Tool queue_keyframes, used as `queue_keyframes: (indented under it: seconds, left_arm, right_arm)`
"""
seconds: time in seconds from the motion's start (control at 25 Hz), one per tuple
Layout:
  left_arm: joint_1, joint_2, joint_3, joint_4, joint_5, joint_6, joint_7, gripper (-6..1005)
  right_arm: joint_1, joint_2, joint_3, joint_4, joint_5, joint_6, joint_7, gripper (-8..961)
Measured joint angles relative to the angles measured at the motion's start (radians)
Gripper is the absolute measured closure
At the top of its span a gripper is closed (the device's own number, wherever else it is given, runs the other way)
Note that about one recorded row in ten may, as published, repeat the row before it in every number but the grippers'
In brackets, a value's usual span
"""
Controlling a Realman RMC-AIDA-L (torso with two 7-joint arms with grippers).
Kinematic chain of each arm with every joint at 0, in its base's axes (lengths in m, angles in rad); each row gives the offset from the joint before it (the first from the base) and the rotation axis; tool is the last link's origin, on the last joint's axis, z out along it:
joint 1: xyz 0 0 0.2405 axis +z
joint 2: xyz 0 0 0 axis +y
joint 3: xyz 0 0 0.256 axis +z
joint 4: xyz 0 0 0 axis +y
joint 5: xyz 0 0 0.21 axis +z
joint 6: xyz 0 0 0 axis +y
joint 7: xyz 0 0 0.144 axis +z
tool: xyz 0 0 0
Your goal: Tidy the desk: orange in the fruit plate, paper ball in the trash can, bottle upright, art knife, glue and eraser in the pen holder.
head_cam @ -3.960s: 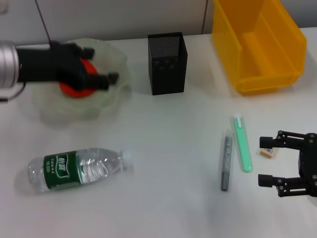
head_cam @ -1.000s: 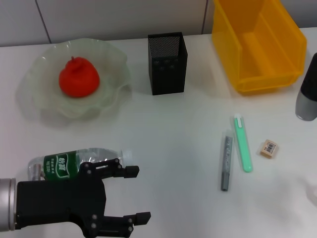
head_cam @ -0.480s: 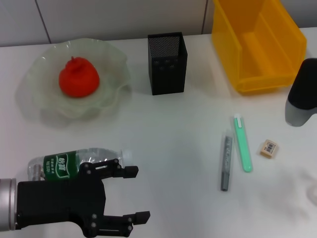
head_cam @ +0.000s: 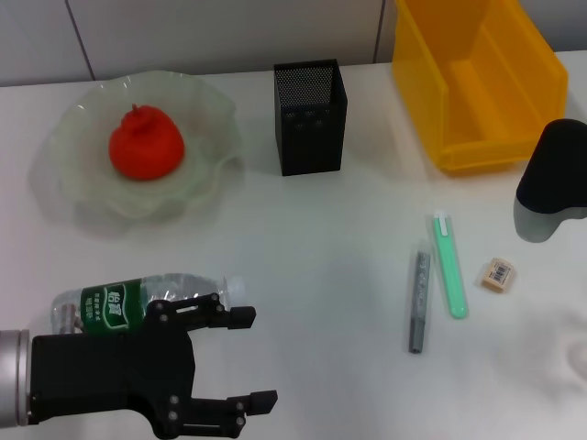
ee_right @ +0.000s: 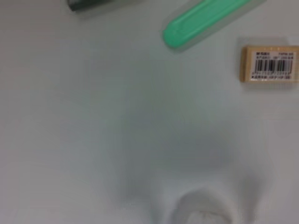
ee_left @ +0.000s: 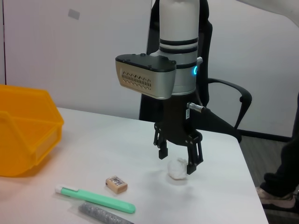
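Note:
The orange (head_cam: 147, 147) lies in the fruit plate (head_cam: 215, 115). The bottle (head_cam: 138, 302) lies on its side at the front left. My left gripper (head_cam: 259, 357) is open and empty, just in front of the bottle. In the left wrist view, my right gripper (ee_left: 177, 158) points down, open, with its fingers on either side of the paper ball (ee_left: 177, 169) on the table. The green art knife (head_cam: 449, 266), grey glue (head_cam: 419, 298) and eraser (head_cam: 497, 273) lie on the table at the right. The pen holder (head_cam: 310, 115) stands at the back middle. The trash can (head_cam: 477, 82) stands at the back right.
My right arm's body (head_cam: 550, 192) hangs over the table's right side, in front of the trash can. The right wrist view shows the eraser (ee_right: 268, 64), the art knife's end (ee_right: 210, 18) and the paper ball (ee_right: 201, 217) below. An office chair (ee_left: 224, 107) stands beyond the table.
Since 4 s ago, my left gripper has left the orange in the plate and come to the bottle. Over the last second, my right arm has slid left; the left has stayed still.

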Motion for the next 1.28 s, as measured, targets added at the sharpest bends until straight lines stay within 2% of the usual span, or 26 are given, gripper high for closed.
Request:
queue_keyframes:
  seconds: [0.36, 0.6, 0.8, 0.96, 1.04, 1.08, 1.24, 1.28]
  left_arm:
    - [0.0, 0.0, -0.006, -0.001, -0.002, 0.0, 0.0, 175]
    - [-0.001, -0.001, -0.006, -0.001, -0.003, 0.0, 0.0, 176]
    - [-0.001, -0.002, -0.006, -0.001, -0.003, 0.0, 0.0, 177]
    - [-0.002, -0.002, -0.006, -0.002, -0.003, 0.0, 0.0, 178]
    - [-0.002, -0.002, -0.006, -0.002, -0.003, 0.0, 0.0, 179]
    - [-0.002, -0.002, -0.006, -0.002, -0.003, 0.0, 0.0, 179]
    - [-0.02, -0.002, -0.009, -0.017, -0.003, -0.005, 0.0, 180]
    - [-0.02, -0.002, -0.009, -0.017, -0.003, -0.005, 0.0, 180]
  right_arm:
    - [-0.005, -0.002, -0.024, 0.046, 0.002, 0.03, 0.002, 164]
    - [-0.007, -0.002, -0.018, 0.033, 0.002, 0.018, -0.002, 367]
    - [-0.005, -0.005, -0.007, 0.028, 0.002, 0.015, -0.007, 481]
    - [-0.004, -0.007, 0.072, -0.028, 0.003, -0.021, -0.052, 488]
    - [-0.002, -0.006, 0.179, -0.104, 0.004, -0.064, -0.106, 492]
    - [-0.002, -0.006, 0.179, -0.104, 0.004, -0.064, -0.106, 493]
    - [0.003, -0.002, 0.33, -0.237, 0.004, -0.082, -0.179, 495]
    - [0.003, -0.002, 0.33, -0.237, 0.004, -0.082, -0.179, 495]
